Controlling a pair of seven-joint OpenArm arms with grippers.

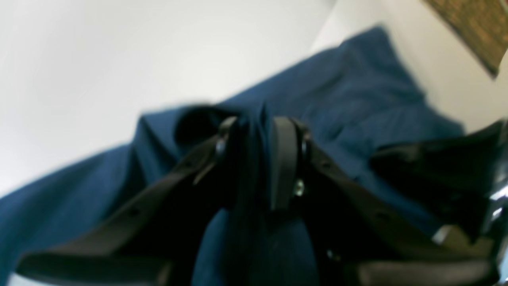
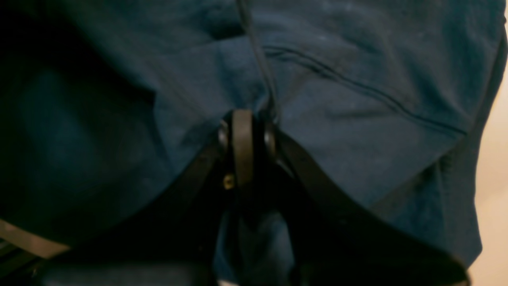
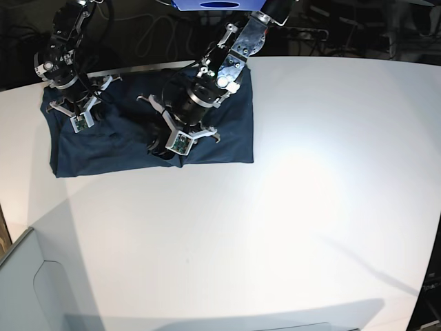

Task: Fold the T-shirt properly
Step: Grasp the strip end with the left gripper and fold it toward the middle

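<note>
Nearest my left wrist camera, my left gripper [image 1: 258, 159] fills the lower centre of the frame: two black, matte fingers drawn close together with a dark fold of cloth showing in the gap between them. That cloth is the T-shirt [image 1: 357, 95], one garment, soft navy-blue cotton, rumpled into low ridges and running from lower left to upper right. Beyond it lies the white table [image 1: 119, 59], smooth and bare toward the upper left.

In my right wrist view, my right gripper [image 2: 248, 139] sits at centre, its two black fingers pressed together on a pinched ridge of the same shirt [image 2: 357, 131]. A stitched double seam crosses the fabric toward the right of the frame.

From the base view, I count two arms and one shirt. The shirt [image 3: 227, 131] lies in a wide dark rectangle in the upper left, near the table's far edge. My left gripper [image 3: 165, 146] is near its middle, my right gripper [image 3: 77, 118] near its left end. The white table [image 3: 310, 207] spreads open across the lower and right parts of the frame.
</note>
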